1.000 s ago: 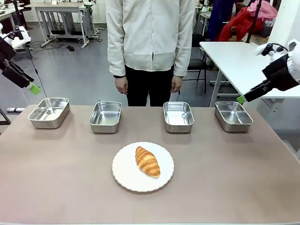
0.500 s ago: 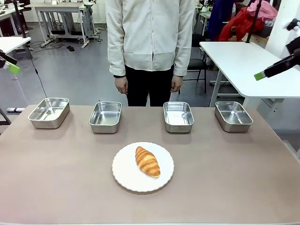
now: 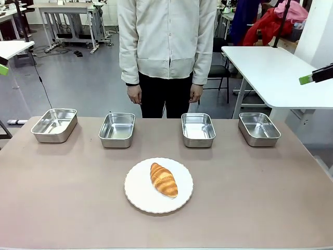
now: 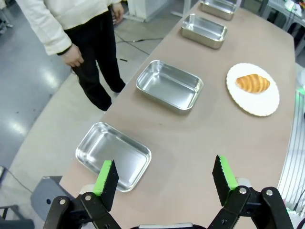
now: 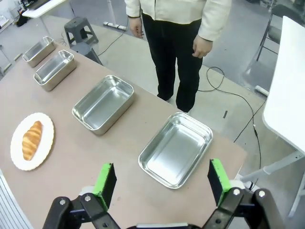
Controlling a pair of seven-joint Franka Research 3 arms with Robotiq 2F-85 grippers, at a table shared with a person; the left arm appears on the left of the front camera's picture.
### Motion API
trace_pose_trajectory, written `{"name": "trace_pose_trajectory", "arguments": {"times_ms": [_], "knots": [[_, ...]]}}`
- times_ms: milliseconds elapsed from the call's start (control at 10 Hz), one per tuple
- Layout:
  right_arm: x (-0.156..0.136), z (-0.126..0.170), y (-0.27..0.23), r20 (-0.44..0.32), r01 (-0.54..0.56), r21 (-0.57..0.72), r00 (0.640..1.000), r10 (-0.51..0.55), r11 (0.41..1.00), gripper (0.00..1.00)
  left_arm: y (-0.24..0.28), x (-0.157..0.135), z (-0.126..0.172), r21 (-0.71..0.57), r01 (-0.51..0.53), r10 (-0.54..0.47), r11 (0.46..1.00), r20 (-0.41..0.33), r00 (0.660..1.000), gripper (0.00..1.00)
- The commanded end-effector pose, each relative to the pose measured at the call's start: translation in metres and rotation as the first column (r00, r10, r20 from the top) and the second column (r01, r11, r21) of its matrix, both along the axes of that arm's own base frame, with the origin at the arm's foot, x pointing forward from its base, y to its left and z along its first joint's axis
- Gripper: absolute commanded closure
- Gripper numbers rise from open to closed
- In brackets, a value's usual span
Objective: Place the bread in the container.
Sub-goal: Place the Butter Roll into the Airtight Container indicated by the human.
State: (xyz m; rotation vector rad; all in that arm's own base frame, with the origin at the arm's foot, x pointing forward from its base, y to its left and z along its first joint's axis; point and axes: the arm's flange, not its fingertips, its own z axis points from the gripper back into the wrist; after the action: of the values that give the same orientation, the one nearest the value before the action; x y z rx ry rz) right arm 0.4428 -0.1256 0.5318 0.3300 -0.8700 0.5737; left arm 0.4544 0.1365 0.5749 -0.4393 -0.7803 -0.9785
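The left gripper [image 4: 165, 161] hangs with its jaws spread wide, holding nothing, above the left end of the table [image 3: 260, 198], the bread [image 3: 164, 179] lies on a white plate [image 3: 139, 200] mid-table, nearer the robot than the row of four steel pans [image 3: 116, 141], and the right gripper [image 5: 161, 163] hangs equally spread above the right end.

The left end effector [image 4: 164, 172] is held high with its jaws spread wide and nothing between them; its two green pads [image 4: 106, 177] face each other across the gap. The right end effector [image 5: 160, 174] is in the same pose, wide apart and empty. In the front view, one of its black fingers [image 3: 321, 74] reaches in from the right edge, its green tip pointing left and slightly downward.
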Motion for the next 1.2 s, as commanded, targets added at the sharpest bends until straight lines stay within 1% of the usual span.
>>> {"name": "trace_pose_trajectory", "arguments": {"times_ms": [0,300,500,600,1100], "knots": [[0.007,-0.002,-0.004,0.021,-0.016,0.007,1.000,0.016,1.000,0.00,0.002,-0.004,0.002,-0.028,0.007,-0.006,1.000,0.032,0.999,0.00],[0.007,-0.001,-0.004,0.018,-0.013,0.012,1.000,0.013,1.000,0.00,0.001,-0.006,0.002,-0.020,-0.005,0.006,1.000,0.028,1.000,0.00],[0.007,-0.001,-0.006,0.023,-0.003,0.014,1.000,0.003,1.000,0.00,0.000,-0.014,0.007,-0.071,0.004,0.002,0.997,0.077,0.997,0.00],[0.008,0.000,-0.006,0.027,-0.001,0.015,1.000,0.000,1.000,0.00,-0.002,-0.017,0.008,-0.084,0.013,-0.006,0.996,0.084,0.996,0.00],[0.010,0.002,-0.007,0.023,0.016,0.017,1.000,-0.017,1.000,0.00,-0.003,-0.020,0.012,-0.076,-0.030,0.036,0.997,0.078,0.996,0.00]]}}
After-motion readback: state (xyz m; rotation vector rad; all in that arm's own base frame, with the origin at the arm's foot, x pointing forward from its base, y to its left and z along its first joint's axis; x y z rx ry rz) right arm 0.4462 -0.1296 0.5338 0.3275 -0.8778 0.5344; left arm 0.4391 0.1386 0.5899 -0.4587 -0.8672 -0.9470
